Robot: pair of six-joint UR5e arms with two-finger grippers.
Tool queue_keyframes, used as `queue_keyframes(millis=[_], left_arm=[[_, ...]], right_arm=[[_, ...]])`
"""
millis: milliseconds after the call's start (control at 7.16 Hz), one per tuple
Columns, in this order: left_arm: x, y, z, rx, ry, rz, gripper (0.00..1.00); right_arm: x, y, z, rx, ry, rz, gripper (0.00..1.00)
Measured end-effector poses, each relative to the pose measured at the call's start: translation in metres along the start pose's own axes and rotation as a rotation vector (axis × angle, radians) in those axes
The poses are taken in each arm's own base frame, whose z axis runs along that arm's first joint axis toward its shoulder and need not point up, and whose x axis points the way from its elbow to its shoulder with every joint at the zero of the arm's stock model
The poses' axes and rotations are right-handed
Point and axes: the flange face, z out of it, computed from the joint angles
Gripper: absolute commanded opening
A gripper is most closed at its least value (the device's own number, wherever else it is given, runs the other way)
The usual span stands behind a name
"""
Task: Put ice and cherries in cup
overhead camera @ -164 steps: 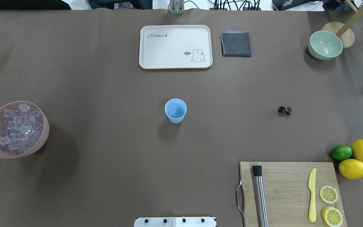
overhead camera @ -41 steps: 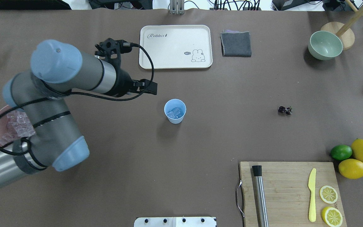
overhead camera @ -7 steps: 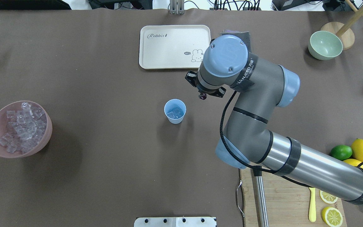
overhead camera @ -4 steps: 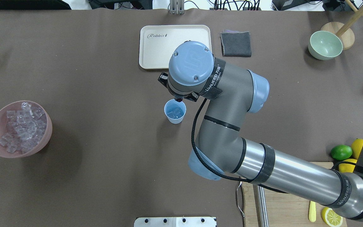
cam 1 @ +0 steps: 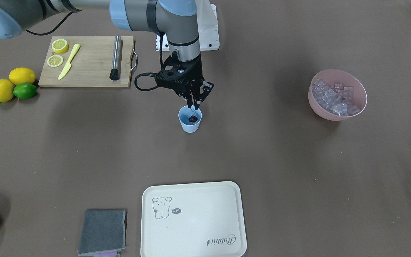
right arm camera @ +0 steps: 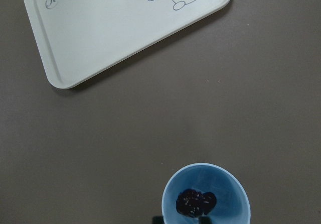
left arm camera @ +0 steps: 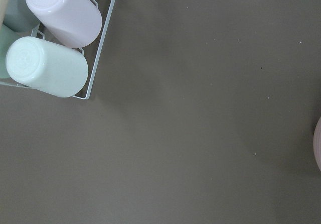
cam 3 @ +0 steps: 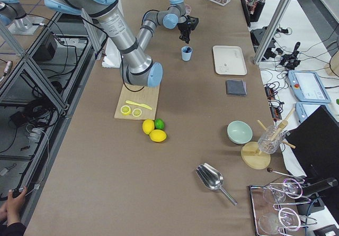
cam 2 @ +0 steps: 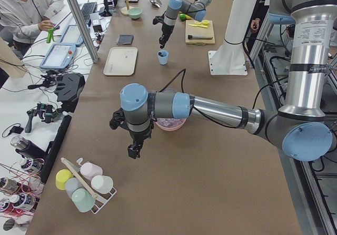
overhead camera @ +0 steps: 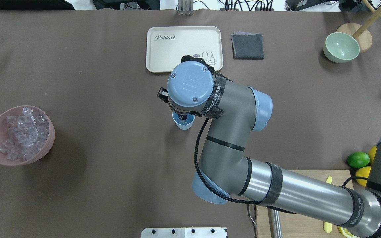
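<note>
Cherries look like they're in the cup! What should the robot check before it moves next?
1. Cherries inside the cup: ok, they show within its rim.
2. Cup upright: ok.
3. Right gripper free of the cherries: cannot tell; its fingertips hang just above the rim.
4. Ice in the cup too: ok, it showed there before the cherries went in.
5. Left gripper out of the way: ok, far from the cup, near the pink bowl.
</note>
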Motion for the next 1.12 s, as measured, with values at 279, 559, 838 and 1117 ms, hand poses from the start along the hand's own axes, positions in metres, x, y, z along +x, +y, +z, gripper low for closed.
queue_keyframes(millis=[279,559,838,1117], left_arm=[[0.0,0.003,0.002,-0.003,0.001,-0.003,0.99],[-0.01,0.022,0.016,-0.033,0.014,-0.038,0.99],[-0.032,0.06,0.038,-0.069,0.029,-0.134,0.99],[-0.033,0.089,0.047,-0.031,0.009,-0.294,0.99]], right_arm=[[0.004,0.005,-0.006,0.005,0.031,-0.033,1.0],[0.017,-0.005,-0.027,-0.008,0.097,-0.117,1.0],[0.068,-0.076,-0.04,-0.058,0.142,-0.231,1.0],[0.146,-0.171,-0.061,-0.105,0.162,-0.342,1.0]])
